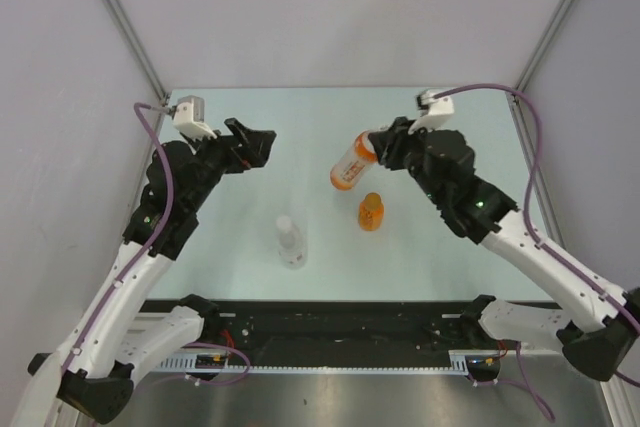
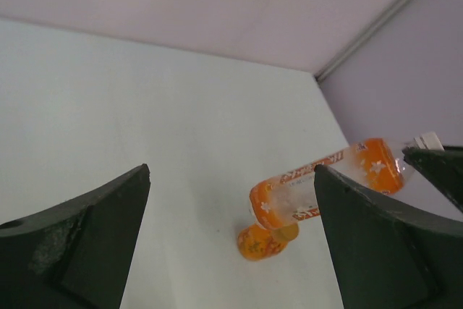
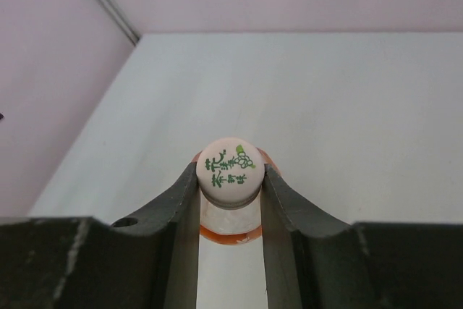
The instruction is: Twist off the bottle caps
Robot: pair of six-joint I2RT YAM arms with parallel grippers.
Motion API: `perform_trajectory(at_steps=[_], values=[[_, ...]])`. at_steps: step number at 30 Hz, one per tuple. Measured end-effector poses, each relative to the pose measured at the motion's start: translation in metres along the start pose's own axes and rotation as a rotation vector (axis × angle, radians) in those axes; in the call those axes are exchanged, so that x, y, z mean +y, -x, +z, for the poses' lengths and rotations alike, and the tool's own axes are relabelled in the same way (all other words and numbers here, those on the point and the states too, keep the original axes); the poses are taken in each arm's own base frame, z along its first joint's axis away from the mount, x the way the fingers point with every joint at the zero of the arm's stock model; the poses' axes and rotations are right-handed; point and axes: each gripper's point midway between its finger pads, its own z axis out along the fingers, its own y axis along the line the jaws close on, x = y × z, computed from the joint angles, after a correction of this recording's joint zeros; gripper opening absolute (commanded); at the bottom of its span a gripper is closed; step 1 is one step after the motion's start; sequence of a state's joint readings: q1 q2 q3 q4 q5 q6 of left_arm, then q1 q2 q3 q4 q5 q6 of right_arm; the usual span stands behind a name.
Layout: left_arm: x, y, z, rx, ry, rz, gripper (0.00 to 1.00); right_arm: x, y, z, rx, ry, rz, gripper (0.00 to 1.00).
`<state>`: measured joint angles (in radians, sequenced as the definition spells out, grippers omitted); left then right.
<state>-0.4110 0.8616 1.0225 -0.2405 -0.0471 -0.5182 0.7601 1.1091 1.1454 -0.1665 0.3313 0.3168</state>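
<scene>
My right gripper point(image 1: 378, 147) is shut on the white cap point(image 3: 228, 168) of the taller orange bottle point(image 1: 349, 167), one finger on each side of the cap. The bottle hangs tilted from the grip, base down and to the left point(image 2: 329, 182). Just in front of it, the short squat orange bottle point(image 1: 371, 212) stands on the table with its orange cap point(image 1: 373, 197) on. The clear bottle point(image 1: 290, 241) stands nearer the front, its whitish cap point(image 1: 285, 221) in place. At the back left, my left gripper point(image 1: 258, 144) is open and empty, apart from every bottle and facing them.
The pale green table point(image 1: 250, 237) is closed in by grey walls at the back and both sides. A black rail point(image 1: 340, 332) with the arm bases runs along the near edge.
</scene>
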Motion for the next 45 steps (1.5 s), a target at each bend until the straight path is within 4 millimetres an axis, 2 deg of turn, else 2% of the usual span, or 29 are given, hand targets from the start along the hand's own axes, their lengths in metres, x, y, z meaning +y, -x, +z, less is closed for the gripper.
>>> perform_trajectory(at_steps=[3,4,7,10,13,17,21,27,33,39,45], values=[[-0.031,0.010,0.005,0.014,-0.140,0.042,1.00,-0.021,0.032,-0.010,-0.061,0.009,0.117,0.00],[-0.047,0.017,0.008,0.026,-0.206,0.061,1.00,-0.027,0.042,-0.012,-0.073,0.022,0.163,0.00],[-0.084,0.035,0.014,0.039,-0.363,0.109,1.00,-0.045,0.058,-0.014,-0.081,0.067,0.281,0.00],[-0.116,0.042,0.012,0.054,-0.530,0.142,1.00,-0.041,0.064,-0.018,-0.046,0.193,0.413,0.00],[-0.135,0.031,0.008,0.104,-0.678,0.156,1.00,-0.023,0.060,-0.026,0.010,0.345,0.506,0.00],[-0.142,0.006,0.007,0.176,-0.795,0.158,1.00,0.004,0.048,-0.041,0.107,0.508,0.565,0.00],[-0.141,-0.020,0.001,0.254,-0.855,0.156,1.00,0.019,0.045,-0.055,0.152,0.591,0.553,0.00],[-0.161,-0.038,-0.017,0.310,-0.959,0.179,1.00,0.032,0.045,-0.072,0.154,0.659,0.484,0.00],[-0.174,-0.053,-0.035,0.372,-1.048,0.175,1.00,0.045,0.040,-0.078,0.162,0.704,0.437,0.00],[-0.180,-0.077,-0.049,0.455,-1.092,0.161,1.00,0.059,0.037,-0.083,0.170,0.752,0.415,0.00],[-0.175,-0.094,-0.053,0.506,-1.087,0.156,1.00,0.069,0.038,-0.088,0.160,0.794,0.389,0.00]])
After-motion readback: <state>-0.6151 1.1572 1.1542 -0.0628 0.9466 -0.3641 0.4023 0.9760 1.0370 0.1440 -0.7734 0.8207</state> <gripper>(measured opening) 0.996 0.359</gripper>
